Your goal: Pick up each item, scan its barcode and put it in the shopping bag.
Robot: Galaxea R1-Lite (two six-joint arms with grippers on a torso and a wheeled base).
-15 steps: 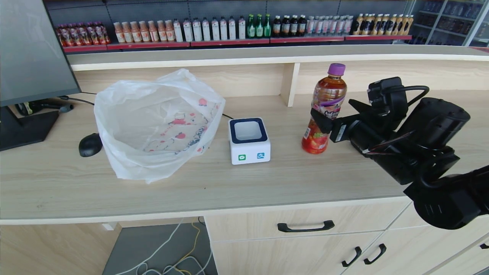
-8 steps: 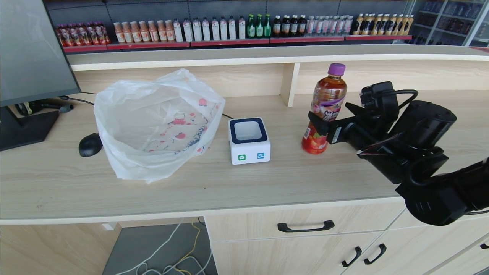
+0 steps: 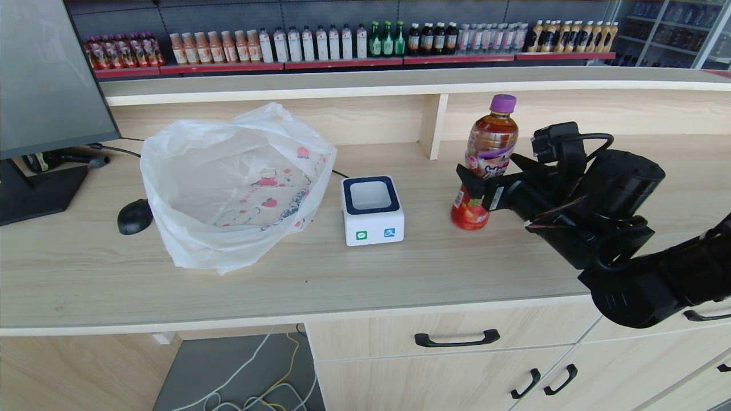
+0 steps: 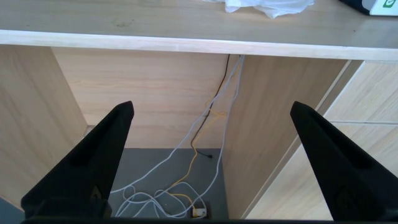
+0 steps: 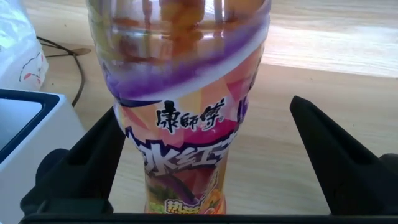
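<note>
Bottle (image 3: 492, 134) standing upright on table (image 3: 342, 274), right of scanner (image 3: 372, 210). Right tool (image 3: 491, 171) gaping wide, fingers flanking bottle's lower half. Left tool (image 4: 208, 155) hanging wide below table edge. Shopping bag (image 3: 228, 182) sitting left of scanner.

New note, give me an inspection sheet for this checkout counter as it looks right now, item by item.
Surface: wooden counter; no spills seen.
Job's things: bottle upright on the right; shopping bag standing open on the left, contents unclear; scanner between them, window facing up.
Clutter: mouse beside the bag; monitor at the far left.
Grippers: right gripper open, one finger on each side of the bottle's label; left gripper open, low in front of the counter, empty.
Cables: loose floor cables under the counter; dark cable running behind the bag.
Surroundings: drink shelves behind; drawers below.
</note>
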